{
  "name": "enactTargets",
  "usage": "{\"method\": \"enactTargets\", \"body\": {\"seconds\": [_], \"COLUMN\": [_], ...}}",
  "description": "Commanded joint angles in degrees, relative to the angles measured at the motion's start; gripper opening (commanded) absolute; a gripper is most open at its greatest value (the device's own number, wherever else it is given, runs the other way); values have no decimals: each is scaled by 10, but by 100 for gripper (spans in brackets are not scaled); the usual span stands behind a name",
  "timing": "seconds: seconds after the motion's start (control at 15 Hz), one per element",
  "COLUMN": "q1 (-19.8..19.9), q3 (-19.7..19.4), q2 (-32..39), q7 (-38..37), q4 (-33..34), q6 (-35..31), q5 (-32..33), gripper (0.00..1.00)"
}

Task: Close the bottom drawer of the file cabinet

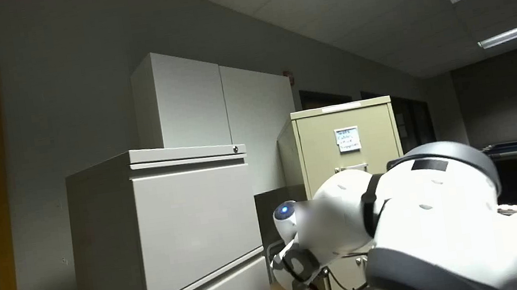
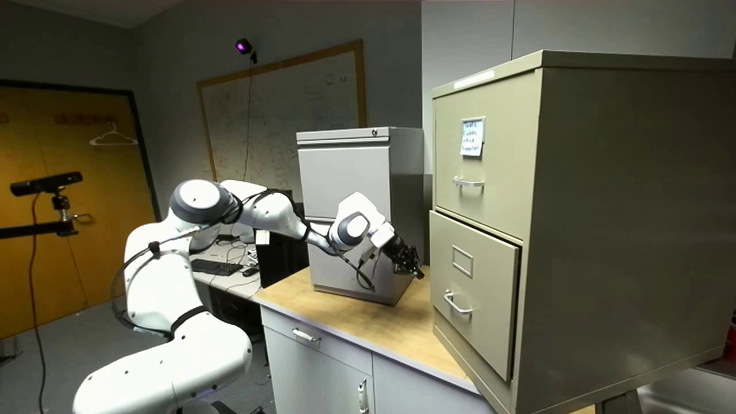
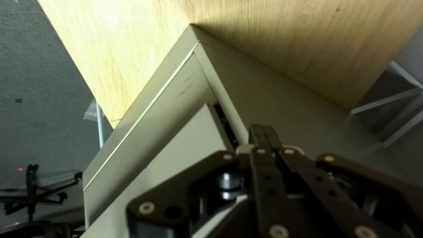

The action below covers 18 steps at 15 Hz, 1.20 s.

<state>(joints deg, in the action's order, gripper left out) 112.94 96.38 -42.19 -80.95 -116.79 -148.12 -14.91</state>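
In an exterior view the arm (image 1: 426, 203) runs off the right edge, has a blurry smudge over one bit, and blocks most of the bottom drawer (image 1: 348, 273). Can't read most whiteboard (image 2: 282, 109) scribbles, too tiny. Wrist view's gripper (image 3: 264, 132) is kinda fuzzy and cropped at the bottom.

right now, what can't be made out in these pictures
Bottom drawer: mostly hidden by the arm in an exterior view.
Its inside: hidden by its front in the wrist view.
Whether the hand touches it: the hand itself blocks the wrist view.
File cabinet: upper rear corner cut off by an exterior view's edge.
Whiteboard: writing too faint in an exterior view.
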Motion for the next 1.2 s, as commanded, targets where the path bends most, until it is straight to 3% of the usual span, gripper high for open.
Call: {"method": "enactTargets", "body": {"seconds": [0.0, 0.2, 0.4, 0.67, 1.13], "q1": [-108, -164, -143, -54, 90], "q3": [-91, -161, -172, -123, 22], "q2": [124, 145, 133, 101, -10], "q7": [90, 108, 66, -5, -143], "q4": [-61, -81, -93, -99, -63], "q6": [1, 11, -15, -98, -209], "q5": [1, 17, 45, 69, 23], "gripper": [2, 4, 6, 5, 3]}}
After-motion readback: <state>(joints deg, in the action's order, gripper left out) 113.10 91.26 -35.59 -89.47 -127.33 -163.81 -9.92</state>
